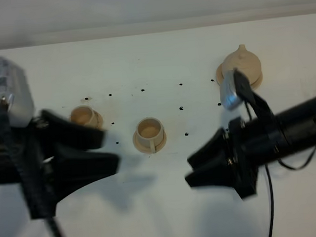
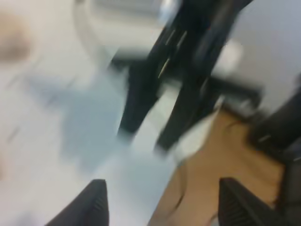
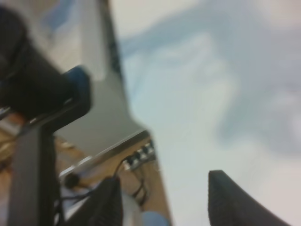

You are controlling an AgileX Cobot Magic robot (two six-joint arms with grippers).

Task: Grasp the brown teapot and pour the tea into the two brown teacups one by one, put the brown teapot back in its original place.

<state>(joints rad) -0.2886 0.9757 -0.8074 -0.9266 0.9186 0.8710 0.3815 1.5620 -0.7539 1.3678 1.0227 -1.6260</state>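
Both wrist views are smeared with blur, so I'm reading the layout from the high camera.

- The brown teapot (image 1: pixel 243 63) sits at the far right of the table (image 1: pixel 159 58), upright on its disc coaster (image 1: pixel 259 80), with the lid knob on top.
- The right arm's silver camera housing (image 1: pixel 229 94) covers the pot's near side. I cannot tell which way the handle or spout points.
- The left-hand teacup (image 1: pixel 83 115) and centre teacup (image 1: pixel 149 131) are both upright and well apart from the pot.
- The left end effector (image 1: pixel 109 150) is spread and empty, high above the table.
- The right end effector (image 1: pixel 189 168) is spread and empty, near the centre teacup and well short of the pot.

Handling judgement:
- The pot looks like glazed ceramic: rigid, slick and chip-prone. It is likely heavier than it looks if filled.
- The round belly would squirm out of a pinch, and the lid knob would only lift the lid off.
- I'd take the loop handle across its thickness, close to the body, so the pot can't swing when tipped.
- The lid looks loose, so I'd pour at a shallow tilt.
- The cups are light and a bump would knock them aside.
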